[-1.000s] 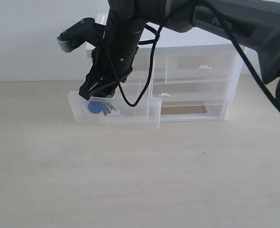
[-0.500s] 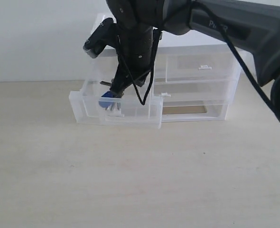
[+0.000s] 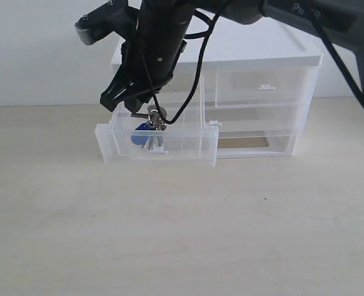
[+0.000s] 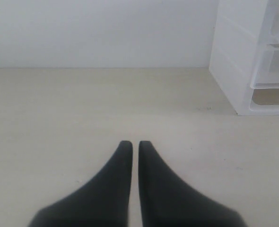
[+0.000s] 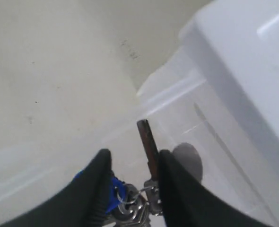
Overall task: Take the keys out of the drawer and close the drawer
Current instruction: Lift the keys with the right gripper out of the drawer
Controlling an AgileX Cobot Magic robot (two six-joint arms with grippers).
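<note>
The small clear drawer (image 3: 182,148) stands pulled out at the upper left of the white drawer unit (image 3: 262,58). My right gripper (image 3: 146,111) reaches across and hovers just above it, partly open. The bunch lies in the drawer, and its blue fob (image 3: 140,137) and key tips show below the drawer's rim. In the right wrist view the keys (image 5: 142,205) lie beyond the open black fingers (image 5: 94,184), and one brown key (image 5: 148,144) sticks out past the gripper (image 5: 132,158). My left gripper (image 4: 131,144) is shut on nothing, over bare table.
The unit's right-hand twin drawer (image 3: 262,86) and the full-width drawer (image 3: 256,117) below are pushed in. A white wall runs behind. In the left wrist view the unit (image 4: 234,61) is off to the side. The wooden table (image 3: 182,234) stretches in front.
My right gripper has risen, and the keys lie in the drawer. The drawer has shifted slightly to the right.
</note>
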